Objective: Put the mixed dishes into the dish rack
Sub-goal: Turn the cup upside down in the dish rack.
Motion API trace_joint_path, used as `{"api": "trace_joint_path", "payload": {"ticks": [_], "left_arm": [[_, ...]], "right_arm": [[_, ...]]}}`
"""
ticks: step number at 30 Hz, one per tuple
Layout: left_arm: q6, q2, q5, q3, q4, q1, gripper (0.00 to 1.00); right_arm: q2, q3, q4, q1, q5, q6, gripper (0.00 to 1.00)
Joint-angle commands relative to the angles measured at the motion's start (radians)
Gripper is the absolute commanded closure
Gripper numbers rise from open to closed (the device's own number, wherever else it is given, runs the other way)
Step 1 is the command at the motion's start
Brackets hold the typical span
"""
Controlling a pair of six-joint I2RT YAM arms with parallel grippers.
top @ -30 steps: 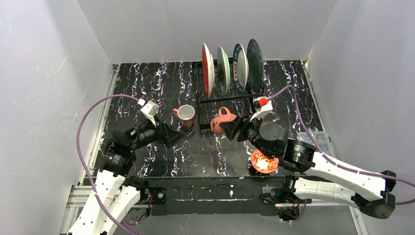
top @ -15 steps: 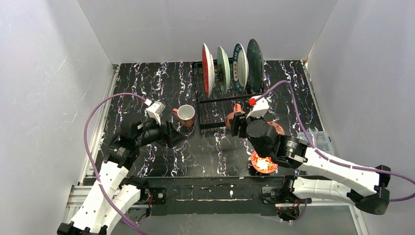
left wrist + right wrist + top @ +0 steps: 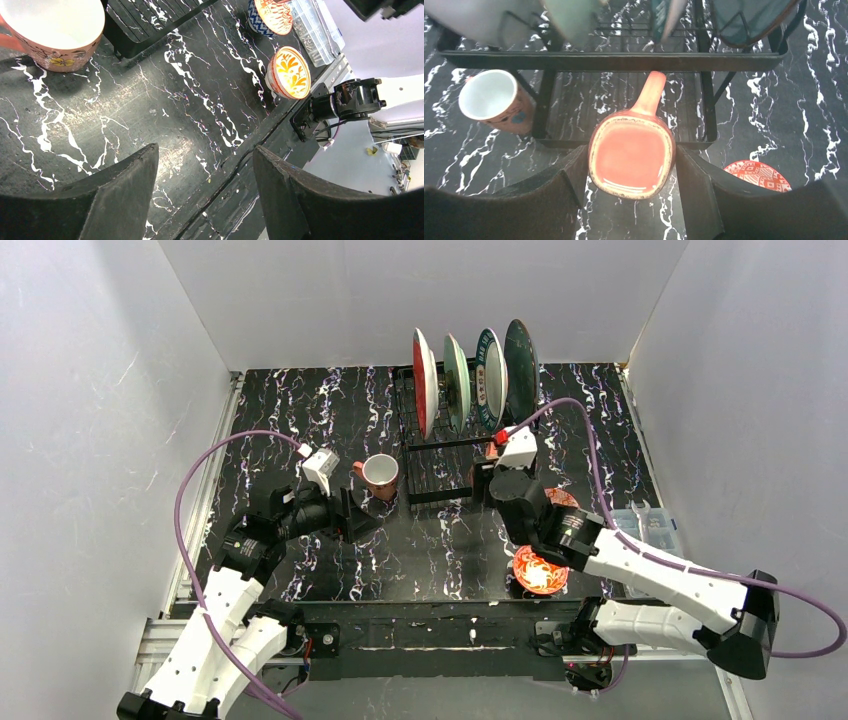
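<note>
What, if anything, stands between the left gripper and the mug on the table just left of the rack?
Nothing visible does. Only bare table lies between the open left gripper and the mug. The rack sits off to one side of that path.

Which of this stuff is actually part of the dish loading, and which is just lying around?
Job:
dish rack
four plates standing in it
held mug, in the right gripper
standing mug beside the rack
near bowl
far bowl

Lying about:
clear plastic parts box, far right
</note>
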Motion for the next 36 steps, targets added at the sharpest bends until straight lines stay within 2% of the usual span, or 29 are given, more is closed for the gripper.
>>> {"api": "trace_joint_path", "payload": {"ticks": [1, 10, 20, 36], "left_arm": [[0.016, -0.011, 0.019, 0.016, -0.02, 0.002, 0.33], [0.025, -0.006, 0.01, 0.019, -0.029, -0.002, 0.33], [0.026, 0.005, 0.012, 0.02, -0.032, -0.003, 0.33], [0.031, 0.012, 0.0, 0.024, -0.044, -0.009, 0.32]], "right_arm": [[-0.006, -0.041, 0.155, -0.134, -0.106, 0.004, 0.79], [0.018, -0.127, 0.28, -0.28, -0.265, 0.005, 0.8], [0.059, -0.189, 0.415, -0.347, -0.319, -0.017, 0.81], [0.168, -0.277, 0.671, -0.404, -0.323, -0.075, 0.82]]}}
